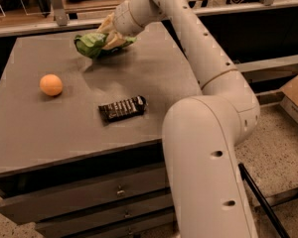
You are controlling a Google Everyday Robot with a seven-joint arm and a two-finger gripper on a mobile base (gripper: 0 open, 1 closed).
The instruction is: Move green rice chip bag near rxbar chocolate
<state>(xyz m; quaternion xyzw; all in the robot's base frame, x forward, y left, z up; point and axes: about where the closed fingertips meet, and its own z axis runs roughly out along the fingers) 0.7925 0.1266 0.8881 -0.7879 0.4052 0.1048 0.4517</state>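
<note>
The green rice chip bag (93,43) is crumpled and held just above the far part of the grey table (35,128). My gripper (111,33) is shut on the bag's right side, its pale fingers wrapped around the foil. The rxbar chocolate (122,108), a black wrapper with white lettering, lies flat near the table's front middle, well in front of the bag.
An orange ball (51,85) sits on the table's left side. My white arm (203,133) arcs over the table's right edge. Drawers (89,197) front the table below. A railing and shelf run behind the table. A cardboard box (295,95) stands at the right.
</note>
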